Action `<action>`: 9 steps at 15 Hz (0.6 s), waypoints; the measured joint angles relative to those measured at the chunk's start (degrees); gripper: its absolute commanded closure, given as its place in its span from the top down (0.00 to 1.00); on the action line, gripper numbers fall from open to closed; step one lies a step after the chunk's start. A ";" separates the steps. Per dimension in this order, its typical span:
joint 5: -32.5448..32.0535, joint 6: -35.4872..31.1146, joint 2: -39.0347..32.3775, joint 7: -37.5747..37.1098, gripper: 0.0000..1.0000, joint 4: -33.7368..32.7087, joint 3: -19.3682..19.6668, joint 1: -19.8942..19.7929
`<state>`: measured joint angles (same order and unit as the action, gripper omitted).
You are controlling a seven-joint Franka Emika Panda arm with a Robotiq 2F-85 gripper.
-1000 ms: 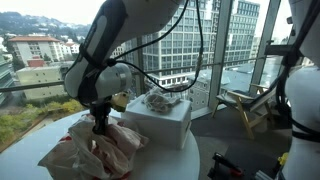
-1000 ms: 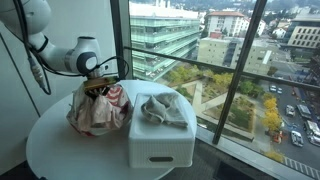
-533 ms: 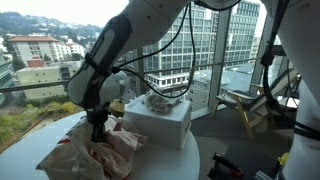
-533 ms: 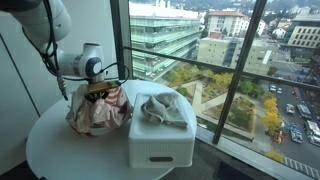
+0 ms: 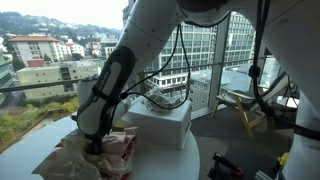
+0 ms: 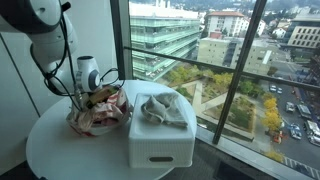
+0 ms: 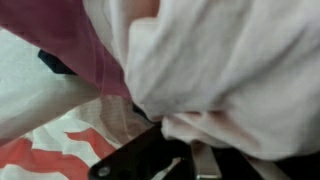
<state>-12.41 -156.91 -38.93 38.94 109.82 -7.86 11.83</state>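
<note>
gripper is sunk nose-down into the cloth pile, which sits on the round table, touching the side of the white box that faces away from the window. in both exterior views the fingers are buried in fabric.

wrist view is nearly all cloth: a pale fold across the lens, a pink one behind it, and dark finger hardware just showing at the bottom edge. jaws are pressed almost together. i read that as a pinch on a thin fold of the pile, though i can't see how much fabric sits between the pads.

a grey crumpled rag lies on top of the white box, apart from the pile and untouched.

notes on handling, my judgement only:
- the bite looks thin, so i'd keep the squeeze steady; slack cloth slips out of a loose pinch.
- any rise should go straight up and slow, since the pile is several tangled pieces and a jerk would drag the lot.
- the pile leans on the box wall, so a sideways pull toward the box could snag or shove it; i'd clear its rim height first.
- the wrist camera is smothered, so i'd trust the exterior views for clearance.
- i'd watch the table edge on the side away from the box for trailing cloth.
</note>
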 measured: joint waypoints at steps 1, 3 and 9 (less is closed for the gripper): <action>-0.79 0.03 -0.44 0.01 0.04 -0.02 -0.21 -0.11; -1.57 0.58 -0.64 0.20 0.34 0.03 -1.12 -0.84; -1.46 4.92 4.13 1.05 0.78 3.85 -6.65 -5.51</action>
<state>-13.87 -151.99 -34.80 39.99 113.67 -14.51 6.32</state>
